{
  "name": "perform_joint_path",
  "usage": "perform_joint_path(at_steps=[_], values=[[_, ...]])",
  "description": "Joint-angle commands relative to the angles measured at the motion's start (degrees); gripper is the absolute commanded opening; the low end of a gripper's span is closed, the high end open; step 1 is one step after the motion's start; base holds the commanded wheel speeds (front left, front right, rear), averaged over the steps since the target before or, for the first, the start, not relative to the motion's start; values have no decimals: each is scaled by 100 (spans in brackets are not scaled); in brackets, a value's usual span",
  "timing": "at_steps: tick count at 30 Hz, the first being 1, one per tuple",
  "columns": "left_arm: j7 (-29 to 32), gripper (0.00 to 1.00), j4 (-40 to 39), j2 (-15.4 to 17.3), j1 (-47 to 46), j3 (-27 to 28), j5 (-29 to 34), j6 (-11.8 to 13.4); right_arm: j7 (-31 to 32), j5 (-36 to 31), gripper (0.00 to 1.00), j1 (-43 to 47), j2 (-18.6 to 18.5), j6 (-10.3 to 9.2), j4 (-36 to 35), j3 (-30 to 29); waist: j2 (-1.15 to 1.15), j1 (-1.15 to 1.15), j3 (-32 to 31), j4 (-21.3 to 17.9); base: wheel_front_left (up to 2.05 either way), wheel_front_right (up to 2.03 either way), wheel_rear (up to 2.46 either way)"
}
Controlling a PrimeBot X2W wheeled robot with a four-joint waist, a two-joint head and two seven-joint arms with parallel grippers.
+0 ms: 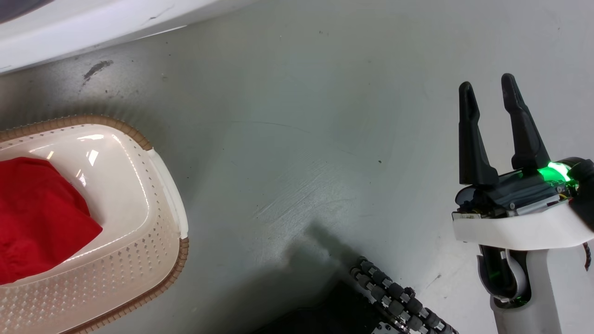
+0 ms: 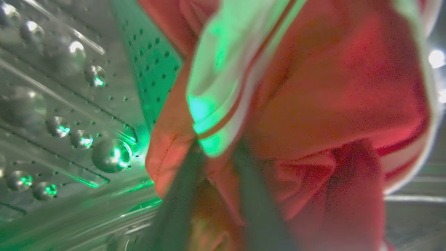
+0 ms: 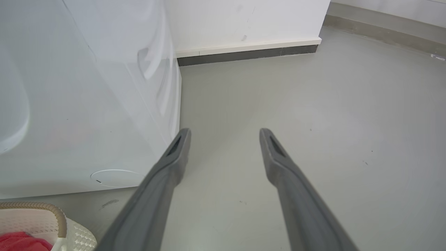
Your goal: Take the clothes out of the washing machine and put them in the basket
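Inside the washing machine's perforated steel drum (image 2: 69, 104), my left gripper (image 2: 218, 144) is shut on a red garment with a white, thin-striped part (image 2: 313, 90). The cloth bunches between and over its blurred fingers (image 2: 181, 198), hiding the tips. A plain red garment (image 1: 37, 218) lies in the cream basket (image 1: 116, 121) on the floor at the left; the right wrist view catches that basket (image 3: 52, 216) and garment (image 3: 21, 240) at its lower left corner. My right gripper (image 1: 489, 93) is open and empty over bare floor, well right of the basket; its fingers (image 3: 174, 157) stand wide apart.
The washing machine's white body (image 1: 69, 32) runs along the top left, just beyond the basket, and its front panel (image 3: 87, 104) stands left of my right gripper. A white wall with a dark skirting (image 3: 244, 54) lies behind. My base's black roller wheel (image 1: 394, 297) is at the bottom.
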Motion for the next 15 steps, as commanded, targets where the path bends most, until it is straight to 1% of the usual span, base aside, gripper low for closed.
perform_joint_path(at_steps=[1, 10, 12, 15], values=[[34, 0, 133, -94, 205, -86, -74, -41, -12, 2, 100, 6, 9, -5, -6, -16, 0, 0, 3, 3, 0, 0, 0], [-613, 0, 14, 153, 132, 24, -76, -88, -12, -68, 100, -192, 9, -6, 50, 73, 0, 0, -123, -38, 0, 0, 0], [-831, 0, -13, 149, 185, 47, -108, -112, -12, -109, 100, -241, 8, -6, 58, 46, 0, 0, -201, -16, 0, 0, 0], [-1258, 0, -40, 94, 288, 77, -143, -130, -12, -247, 100, -243, 9, -5, 80, -61, 0, 0, -356, 139, 0, 0, 0]])
